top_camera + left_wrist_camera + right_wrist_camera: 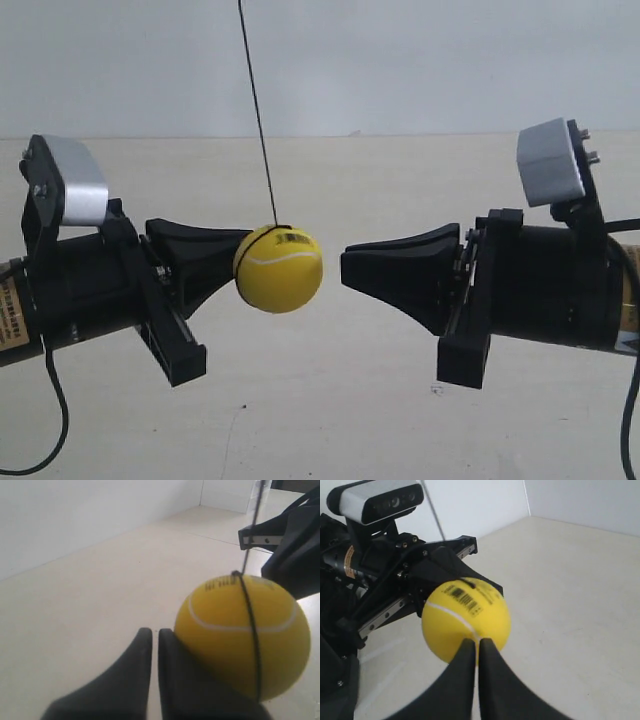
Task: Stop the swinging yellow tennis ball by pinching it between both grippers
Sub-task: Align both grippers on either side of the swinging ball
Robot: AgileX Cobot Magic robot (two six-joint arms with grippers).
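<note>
1. Closest to the left wrist camera, the left gripper (155, 634) has its two black wedge jaws drawn together, with only a thin slit between them and nothing held.
2. Its tip touches the yellow tennis ball (240, 635), which hangs in the air on a thin black string (251, 532) that also wraps around the ball.
3. From the right wrist camera, the right gripper (477, 642) likewise shows its jaws together with a hairline slit, pointing at the ball (465, 617). A black barcode (462, 596) and a white seam (455, 617) face this side.
4. In the exterior view the ball (278, 270) sits just toward 9 o'clock from centre. The left gripper (238, 245) presses it from the ball's 9 o'clock, while the right gripper (346, 266) waits at 3 o'clock, near but apart from it.
5. The string (258, 110) runs up toward 12 o'clock, leaning slightly.
6. Behind the ball, the left arm carries a grey module (377, 500), and a black cable (55, 400) droops at 8 o'clock.
7. Nothing stands between either tip and the ball.
8. Farthest back lie a beige surface (320, 400) and a pale wall (420, 60).
</note>
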